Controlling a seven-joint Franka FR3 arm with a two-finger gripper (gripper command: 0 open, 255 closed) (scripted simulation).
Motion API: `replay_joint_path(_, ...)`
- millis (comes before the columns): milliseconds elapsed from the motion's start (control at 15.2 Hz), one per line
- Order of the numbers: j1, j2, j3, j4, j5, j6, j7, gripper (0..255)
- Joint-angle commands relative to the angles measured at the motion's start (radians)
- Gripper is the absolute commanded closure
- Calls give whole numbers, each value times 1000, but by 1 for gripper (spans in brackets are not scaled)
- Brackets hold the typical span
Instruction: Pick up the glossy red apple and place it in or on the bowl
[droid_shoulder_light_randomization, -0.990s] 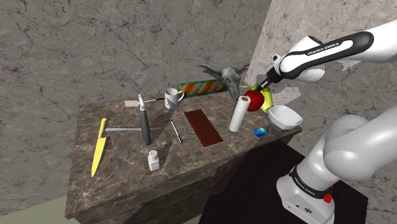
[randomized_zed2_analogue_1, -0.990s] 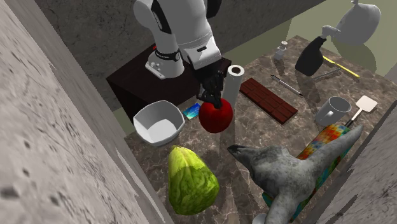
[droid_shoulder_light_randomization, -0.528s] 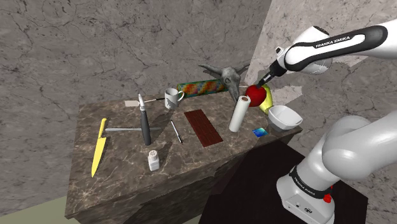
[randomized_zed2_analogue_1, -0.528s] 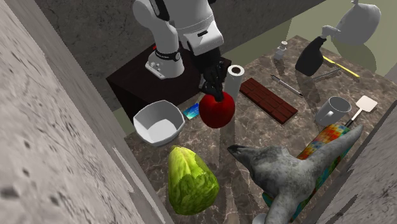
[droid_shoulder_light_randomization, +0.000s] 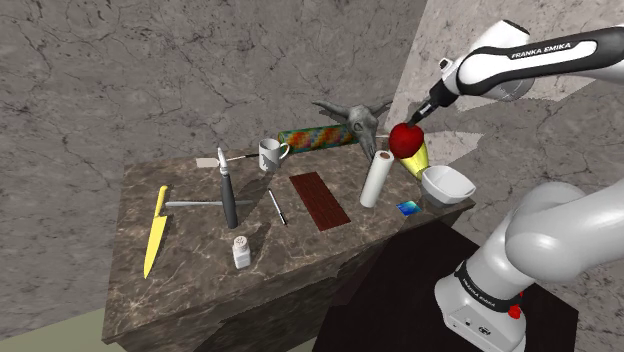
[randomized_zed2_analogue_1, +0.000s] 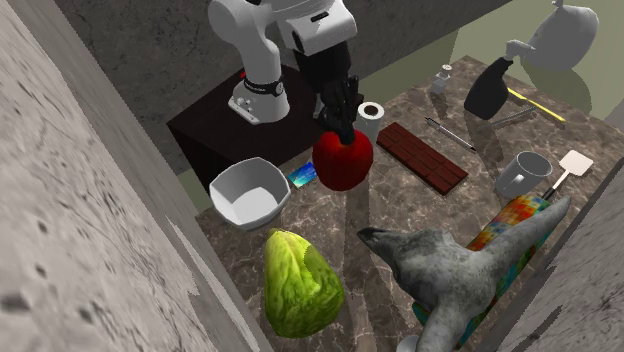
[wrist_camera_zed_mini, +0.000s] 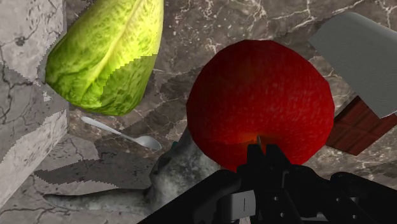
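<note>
Aloft, black hand (randomized_zed2_analogue_1: 344, 126) clenched on round glossy red apple (randomized_zed2_analogue_1: 342, 160), over veined marble counter (randomized_zed2_analogue_1: 400, 215), smooth white bowl (randomized_zed2_analogue_1: 248, 192) nearby

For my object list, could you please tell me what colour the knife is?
The knife is yellow; it shows best in the shoulder view.

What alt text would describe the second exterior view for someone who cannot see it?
A black gripper holds a red apple above a marbled table, near a white bowl. A green lettuce lies close by.
</note>
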Motion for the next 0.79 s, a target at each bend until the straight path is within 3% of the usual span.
replay_joint_path(0,-6,-16,11,16,-2,-32,6,255)
replay_joint_path(198,-9,-30,24,38,-3,-68,13,255)
replay_joint_path(726,-140,-224,-37,52,-70,-276,-118,255)
